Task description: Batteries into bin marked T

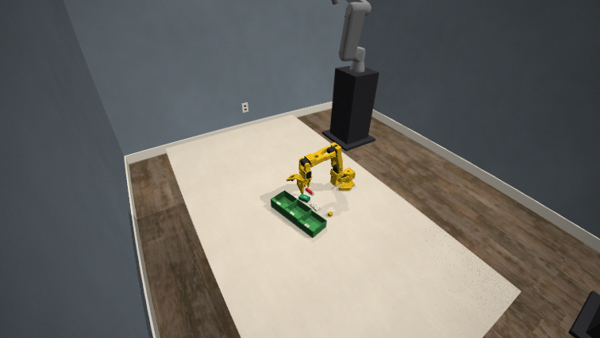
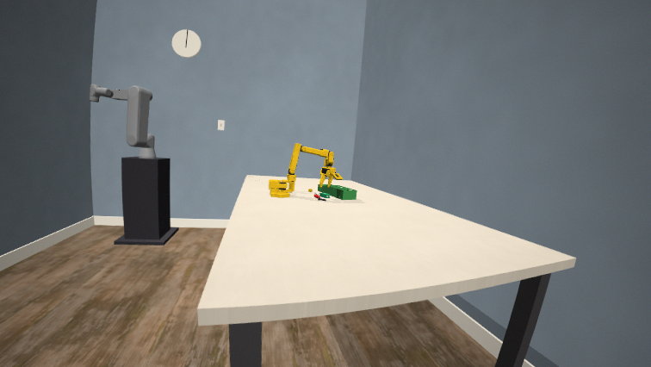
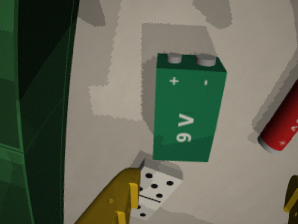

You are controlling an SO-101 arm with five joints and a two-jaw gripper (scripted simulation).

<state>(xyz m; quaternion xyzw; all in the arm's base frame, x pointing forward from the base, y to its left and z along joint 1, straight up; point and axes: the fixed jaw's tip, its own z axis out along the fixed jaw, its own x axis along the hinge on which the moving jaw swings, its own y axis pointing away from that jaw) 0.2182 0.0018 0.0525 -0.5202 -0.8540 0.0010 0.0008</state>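
Lining the gripper (image 1: pixel 305 189) (image 2: pixel 325 185) (image 3: pixel 215 185) up with the 9 V battery looked like the step in hand, and doing it well called for attention from one side of the wrist view to the other. At its left stood the three-compartment green bin unit (image 1: pixel 292 216) (image 2: pixel 347 194) (image 3: pixel 45 110); its wall ran near the battery, so a finger coming down on that side needed a straight, narrow path. The letters on the bins could not be read, so which one was T remained unsettled.

Next came the left-hand finger, partly covering the white domino (image 1: pixel 314 205) (image 3: pixel 161 185), which had to stay on the table. A low sweep there risked shoving it.

In the middle lay the green 9 V battery (image 1: pixel 304 197) (image 2: pixel 324 195) (image 3: pixel 187 115), flat on the table, terminals pointing up the view, outside the bins. It sat ahead of the fingertips rather than between them. The gripper was partly open, about a third, and held nothing. It probably wanted more opening, a shift toward the battery's middle and a level descent astride its long sides before closing.

Farther right, the red AA battery (image 1: pixel 309 190) (image 2: pixel 317 195) (image 3: pixel 284 122) lay slanted, also on the table and outside the bins, just beside the 9 V one. The other finger showed below it at the view's edge, and a wide opening could have nudged it into a roll.
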